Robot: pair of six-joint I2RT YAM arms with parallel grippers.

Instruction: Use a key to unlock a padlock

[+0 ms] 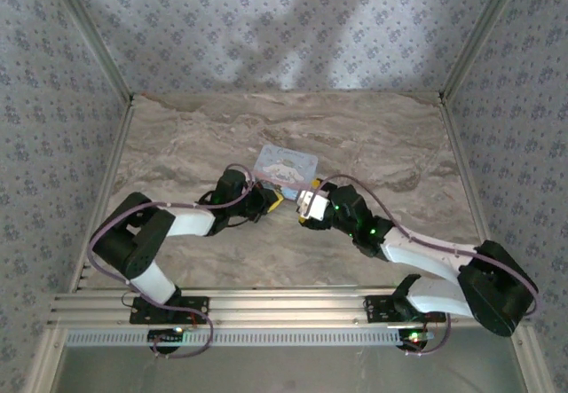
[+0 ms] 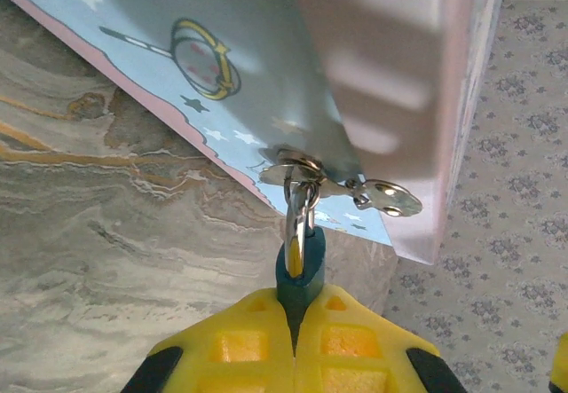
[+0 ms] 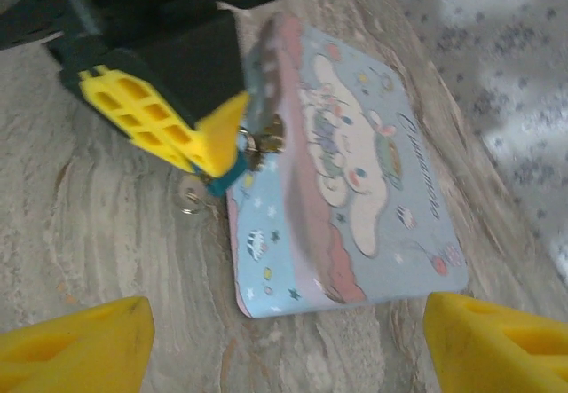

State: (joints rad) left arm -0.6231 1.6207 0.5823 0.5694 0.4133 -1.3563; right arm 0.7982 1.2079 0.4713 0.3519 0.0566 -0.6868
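Left gripper: you've got it clenched on the padlock, both yellow fingers pressed together over the lock's body

Padlock: small and dark teal, poking out from your left fingertips, its shackle hooked at the clasp on the tin box's edge; the long axis runs straight out of the gripper towards the box

Key: silver, sticking out of the lock's end opposite the shackle in the right wrist view; I judge it's already in the keyhole, and the keyhole itself is hidden

Tin box: light blue, cartoon print, lying flat on the marble table with its lid down, so you can't see what's inside

Right gripper: released, fingers spread wide and holding nothing; from it the lock and key lie ahead and to the left, at the box's left edge

Nearer arm: your left already has the lock, so the free right one is the arm to go for that key
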